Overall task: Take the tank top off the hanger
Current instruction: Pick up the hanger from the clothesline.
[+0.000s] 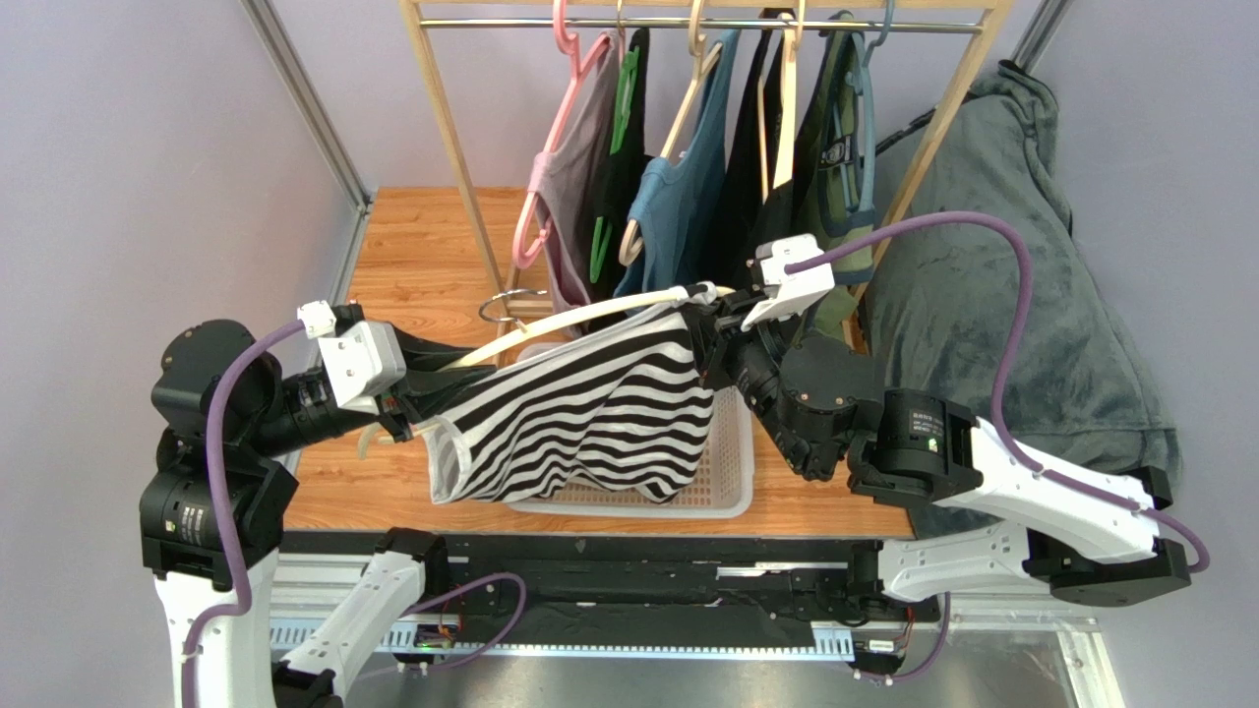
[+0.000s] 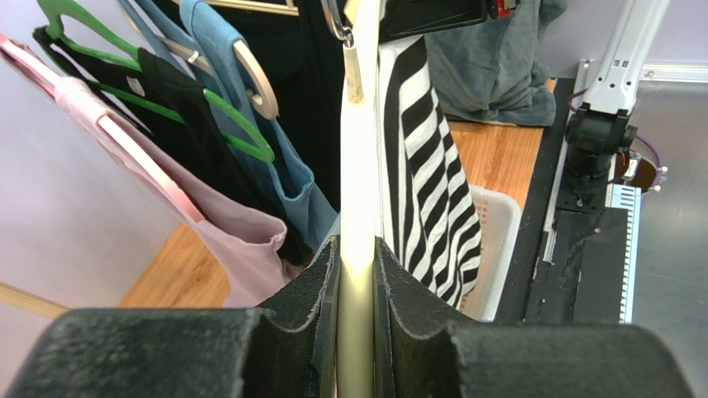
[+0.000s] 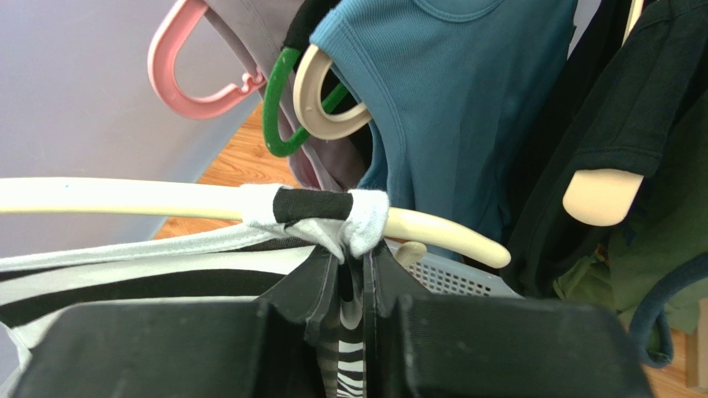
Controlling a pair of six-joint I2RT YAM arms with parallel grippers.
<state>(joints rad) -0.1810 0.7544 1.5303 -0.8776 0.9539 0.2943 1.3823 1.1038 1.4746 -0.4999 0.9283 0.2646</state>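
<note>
A black-and-white striped tank top (image 1: pixel 591 413) hangs on a cream hanger (image 1: pixel 569 322) held level above a white basket (image 1: pixel 727 469). My left gripper (image 1: pixel 396 401) is shut on the hanger's left arm; in the left wrist view the cream bar (image 2: pixel 359 207) runs straight out from between the fingers, with the striped cloth (image 2: pixel 424 182) on its right. My right gripper (image 1: pixel 712 337) is shut on the tank top's strap (image 3: pixel 320 211), bunched around the hanger's right arm (image 3: pixel 432 230) near its tip.
A wooden rack (image 1: pixel 444 133) at the back holds pink (image 1: pixel 569 162), black and teal (image 1: pixel 687 192) garments on hangers. A grey garment (image 1: pixel 990 280) is draped at the right. The wooden table (image 1: pixel 414 251) lies beneath.
</note>
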